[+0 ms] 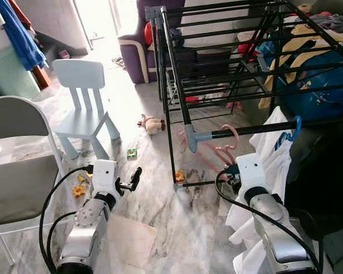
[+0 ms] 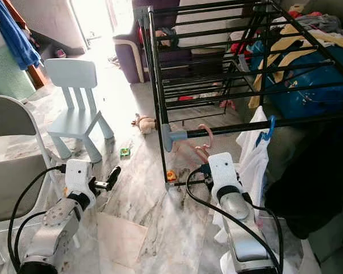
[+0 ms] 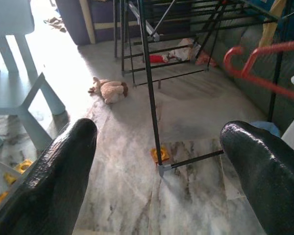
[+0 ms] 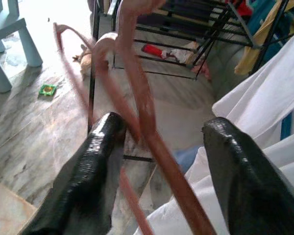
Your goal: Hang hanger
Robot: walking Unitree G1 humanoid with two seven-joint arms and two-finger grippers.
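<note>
A pink hanger (image 1: 224, 148) has its hook over the front rail (image 1: 251, 129) of the black drying rack (image 1: 217, 63), near the grey corner joint. My right gripper (image 4: 164, 127) sits just below it, open. The hanger (image 4: 137, 98) runs between the fingers close to one finger (image 4: 95, 152), and looks blurred. My left gripper (image 1: 131, 180) hovers high over the marble floor to the left of the rack, open with nothing between its fingers (image 3: 63, 166).
A white garment (image 1: 274, 154) on a blue hanger (image 1: 291, 130) hangs on the same rail, against my right arm. A light blue child's chair (image 1: 83, 97), a grey folding chair (image 1: 17, 171), a plush toy (image 1: 151, 124) and small toys lie to the left.
</note>
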